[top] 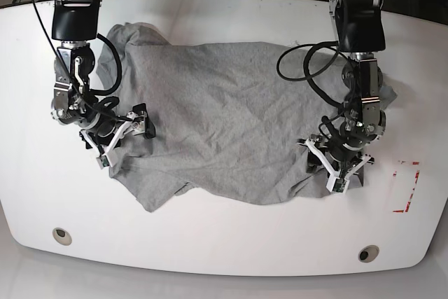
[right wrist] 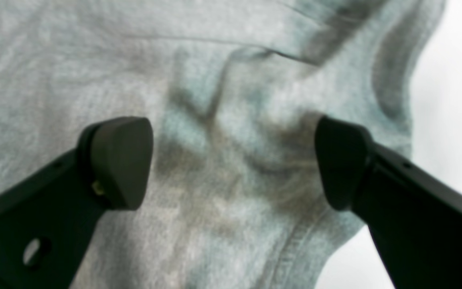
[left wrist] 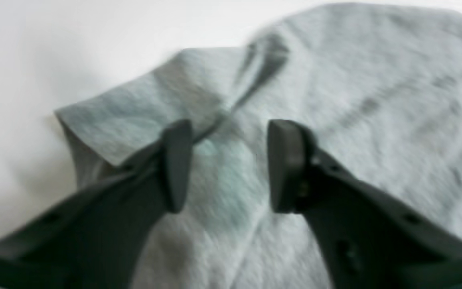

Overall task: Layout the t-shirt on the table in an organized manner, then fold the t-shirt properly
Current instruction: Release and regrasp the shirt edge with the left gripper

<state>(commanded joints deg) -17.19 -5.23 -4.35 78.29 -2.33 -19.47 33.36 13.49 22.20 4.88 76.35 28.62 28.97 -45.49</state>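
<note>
While your left gripper point(left wrist: 227, 164) and right gripper point(right wrist: 233, 160) hang with jaws spread, pinching nothing, over the wrinkled heather-grey cotton t-shirt point(top: 224, 124), it lies roughly spread on the glossy white table point(top: 231, 243); smoothing and every fold remain.

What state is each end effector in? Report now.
Left end effector: open, over the t-shirt, holding nothing.
Right end effector: open wide over the t-shirt, holding nothing.

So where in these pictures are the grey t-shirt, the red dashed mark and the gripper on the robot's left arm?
t-shirt point(top: 224, 124): base view, middle of the spread grey cloth.
red dashed mark point(top: 408, 187): base view, on its dashed outline near the table's right edge.
left gripper point(left wrist: 229, 164): left wrist view, midway between the open fingertips, above the cloth.
</note>
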